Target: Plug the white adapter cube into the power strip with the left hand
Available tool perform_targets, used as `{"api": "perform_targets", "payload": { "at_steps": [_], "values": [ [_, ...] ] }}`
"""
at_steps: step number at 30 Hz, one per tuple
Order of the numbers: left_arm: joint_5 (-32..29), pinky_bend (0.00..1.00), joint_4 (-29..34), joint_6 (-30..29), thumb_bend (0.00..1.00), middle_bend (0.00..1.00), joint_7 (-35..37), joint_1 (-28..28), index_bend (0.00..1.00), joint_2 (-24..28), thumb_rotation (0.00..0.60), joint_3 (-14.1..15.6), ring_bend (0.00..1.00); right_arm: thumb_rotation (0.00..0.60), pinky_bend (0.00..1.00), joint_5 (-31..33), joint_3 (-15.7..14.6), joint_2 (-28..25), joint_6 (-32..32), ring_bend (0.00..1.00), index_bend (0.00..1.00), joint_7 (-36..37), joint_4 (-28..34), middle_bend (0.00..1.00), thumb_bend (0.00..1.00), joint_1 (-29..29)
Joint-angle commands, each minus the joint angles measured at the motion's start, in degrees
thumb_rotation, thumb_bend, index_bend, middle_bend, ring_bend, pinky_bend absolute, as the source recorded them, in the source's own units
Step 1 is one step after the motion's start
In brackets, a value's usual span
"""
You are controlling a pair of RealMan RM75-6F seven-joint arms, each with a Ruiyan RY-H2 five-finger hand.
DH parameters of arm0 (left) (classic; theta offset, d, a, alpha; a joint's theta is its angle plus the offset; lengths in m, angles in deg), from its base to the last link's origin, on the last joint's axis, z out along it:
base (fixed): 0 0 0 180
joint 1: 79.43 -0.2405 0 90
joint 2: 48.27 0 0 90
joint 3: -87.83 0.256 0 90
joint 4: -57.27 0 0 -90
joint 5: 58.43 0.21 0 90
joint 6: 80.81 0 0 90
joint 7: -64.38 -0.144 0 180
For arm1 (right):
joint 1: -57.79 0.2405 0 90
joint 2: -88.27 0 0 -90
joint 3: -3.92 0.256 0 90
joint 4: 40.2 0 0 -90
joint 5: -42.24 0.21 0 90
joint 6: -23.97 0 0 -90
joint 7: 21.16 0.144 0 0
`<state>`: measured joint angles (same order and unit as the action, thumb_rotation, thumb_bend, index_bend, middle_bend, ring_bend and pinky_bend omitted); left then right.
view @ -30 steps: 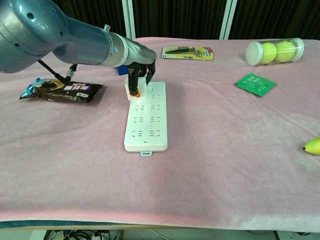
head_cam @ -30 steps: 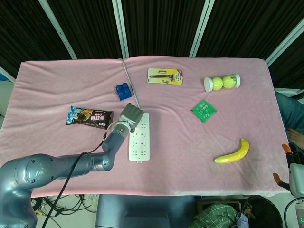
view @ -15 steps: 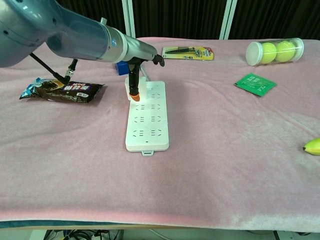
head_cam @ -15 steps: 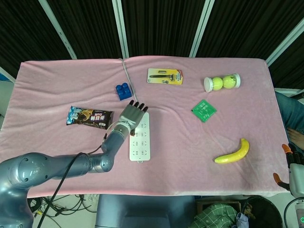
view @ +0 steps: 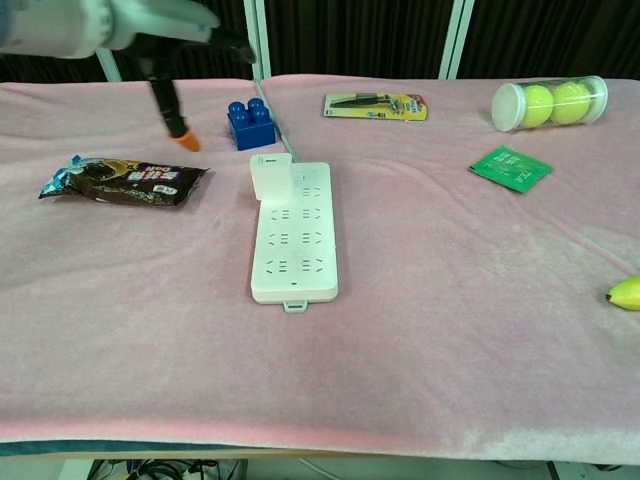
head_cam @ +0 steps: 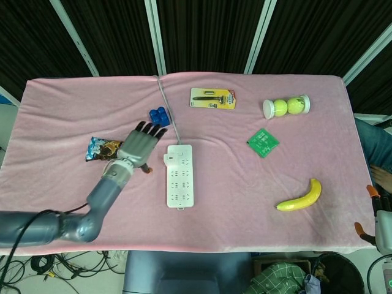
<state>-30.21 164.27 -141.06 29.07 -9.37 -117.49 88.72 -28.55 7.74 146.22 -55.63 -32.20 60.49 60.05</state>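
On power strip [head_cam: 180, 176], white adapter cube [view: 270, 177] upright, left hand [head_cam: 139, 145] empty, apart

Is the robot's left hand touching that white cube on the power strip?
Apart. The head view shows the left hand open over pink cloth, clear of the white cube.

- Your left arm [head_cam: 73, 220] is smooth blue-grey metal, rounded and glossy, with a black cable running along it.
- Your left hand [head_cam: 138, 146] has a grey palm shell and dark fingers.
- In the chest view, one dark finger [view: 170, 108] ends in an orange tip.
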Motion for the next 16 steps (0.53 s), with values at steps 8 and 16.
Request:
{"api": "perform_targets", "payload": {
  "at_steps": [8,16],
  "values": [
    [48.21,0.03,2.18,-30.5,0.08,0.04,31.2,-39.33,0.09,15.28,0.6,20.86,0.0,0.6,0.15,-2.57,0.25,1.26,-2.68,0.13,0.0,-0.94,-1.31,0.03,0.19,-0.33],
    [55.29,0.01,-3.67,-34.77,0.08,0.04,35.39,-48.1,0.1,15.07,0.6,21.15,0.0,0.6,0.15,-3.64,0.51,2.09,-3.36,0.13,0.0,-1.07,-1.96,0.03,0.19,-0.2]
  ]
}}
